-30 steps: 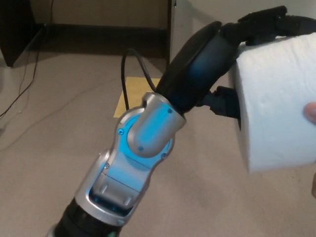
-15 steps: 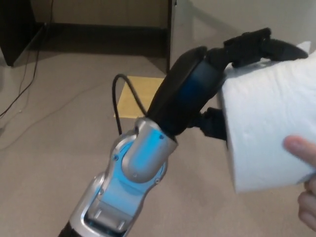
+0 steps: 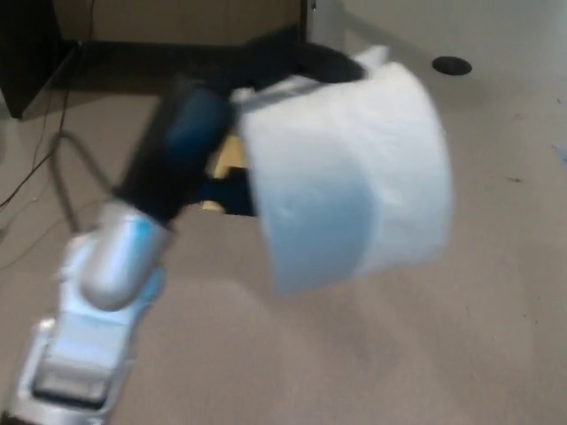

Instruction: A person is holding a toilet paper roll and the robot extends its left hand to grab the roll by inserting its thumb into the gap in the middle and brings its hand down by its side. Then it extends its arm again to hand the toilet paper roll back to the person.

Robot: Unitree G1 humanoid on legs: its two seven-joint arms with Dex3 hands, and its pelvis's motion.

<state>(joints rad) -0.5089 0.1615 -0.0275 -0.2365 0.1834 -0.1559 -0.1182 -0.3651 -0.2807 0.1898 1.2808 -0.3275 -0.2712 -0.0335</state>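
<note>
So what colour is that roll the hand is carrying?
White, seen in the head view: the toilet paper roll.

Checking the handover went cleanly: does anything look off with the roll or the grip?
Nothing stands out. The toilet paper roll looks whole and sits in the left robot hand, one finger over its top. The picture is motion-blurred, so fine detail is unclear.

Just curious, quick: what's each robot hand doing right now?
Left hand: shut on the toilet paper roll, no person's hand on it.
Right hand: not in view.
</note>
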